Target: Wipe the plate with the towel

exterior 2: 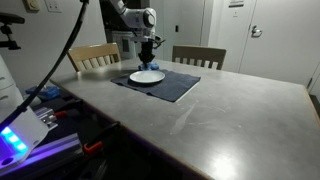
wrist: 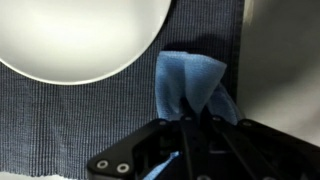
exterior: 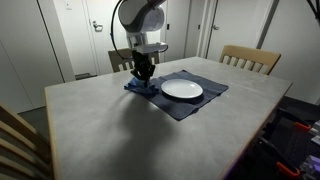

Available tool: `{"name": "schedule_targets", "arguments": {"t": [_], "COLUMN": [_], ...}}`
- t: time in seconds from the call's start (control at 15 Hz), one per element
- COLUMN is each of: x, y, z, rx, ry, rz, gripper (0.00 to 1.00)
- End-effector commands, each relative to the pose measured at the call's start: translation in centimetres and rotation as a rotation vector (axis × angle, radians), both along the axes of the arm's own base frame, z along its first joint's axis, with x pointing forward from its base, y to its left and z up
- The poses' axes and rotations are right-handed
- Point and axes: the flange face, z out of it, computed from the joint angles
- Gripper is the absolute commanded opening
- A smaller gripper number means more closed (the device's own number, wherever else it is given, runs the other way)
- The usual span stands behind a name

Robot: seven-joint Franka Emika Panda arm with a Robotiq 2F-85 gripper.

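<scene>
1. The plate (exterior: 182, 89) is round and plain white. From my station I see it lying flat, right side up, on a dark woven mat (exterior: 205, 102) on the table (exterior: 120, 135).
2. The towel (wrist: 190, 85) is a small light-blue cloth, bunched and creased. One end is pinched in the tool (wrist: 190, 122), and the loose folds fan out over the mat. It sits just beside the plate's rim, and I cannot tell whether its corner touches it.
</scene>
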Motion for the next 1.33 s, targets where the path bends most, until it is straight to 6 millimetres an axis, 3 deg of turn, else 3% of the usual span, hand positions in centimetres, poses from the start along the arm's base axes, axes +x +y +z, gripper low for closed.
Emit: {"name": "schedule_targets", "arguments": {"t": [0.0, 0.4, 0.87, 1.07, 1.27], "x": [-0.9, -4.1, -9.1, -11.9, -14.3], "y": [-0.9, -0.3, 2.6, 1.5, -1.5], "z": [0.6, 3.0, 7.3, 9.7, 11.0], "rx": [-0.024, -0.048, -0.007, -0.023, -0.076], "ry": [0.008, -0.027, -0.206, -0.231, -0.264], "rz": [0.014, -0.026, -0.109, -0.136, -0.116], "gripper": [0.02, 0.02, 0.02, 0.02, 0.02]}}
